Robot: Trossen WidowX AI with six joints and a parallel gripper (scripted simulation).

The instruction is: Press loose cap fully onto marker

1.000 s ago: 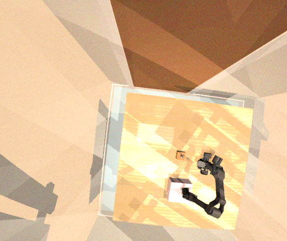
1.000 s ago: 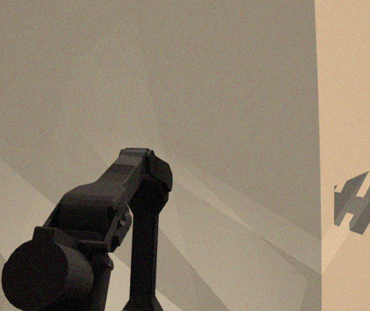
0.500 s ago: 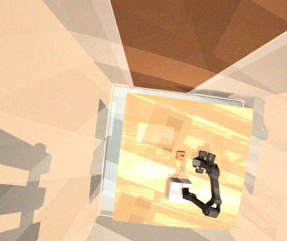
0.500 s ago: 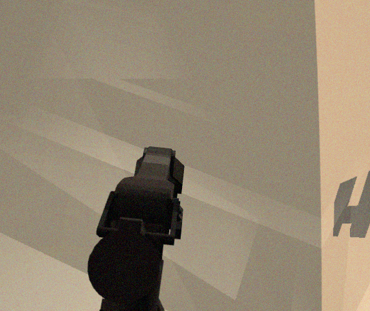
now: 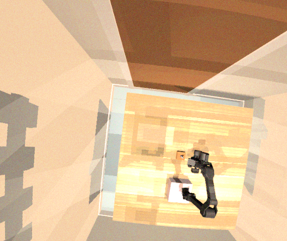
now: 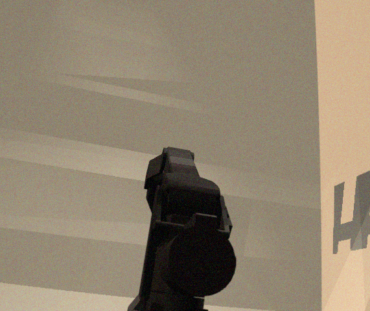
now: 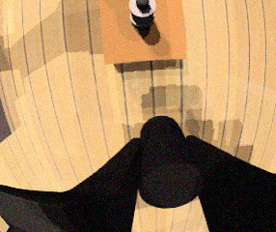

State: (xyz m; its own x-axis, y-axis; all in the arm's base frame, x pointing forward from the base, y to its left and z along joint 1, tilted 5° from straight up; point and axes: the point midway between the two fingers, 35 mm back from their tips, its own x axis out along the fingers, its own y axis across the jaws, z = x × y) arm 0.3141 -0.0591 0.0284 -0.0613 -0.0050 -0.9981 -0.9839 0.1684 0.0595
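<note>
The marker (image 7: 142, 8) (image 5: 181, 156) stands upright in the orange holder block (image 7: 169, 39) (image 5: 176, 154) on the wooden table (image 5: 148, 145). In the wrist view it is at the top centre, seen from above. My gripper (image 7: 163, 143) is shut on the dark cap (image 7: 167, 161), which stands upright between the fingers. The gripper is held above the table, short of the block and a little to its right in the wrist view. In the top view the gripper head (image 5: 198, 159) is just right of the block. The exterior view shows only the dark arm (image 6: 185, 227) against a wall.
A white box (image 5: 177, 192) stands on the table by the arm's base, nearer the front edge than the block. The table is ringed by a pale border (image 5: 114, 121) and walls.
</note>
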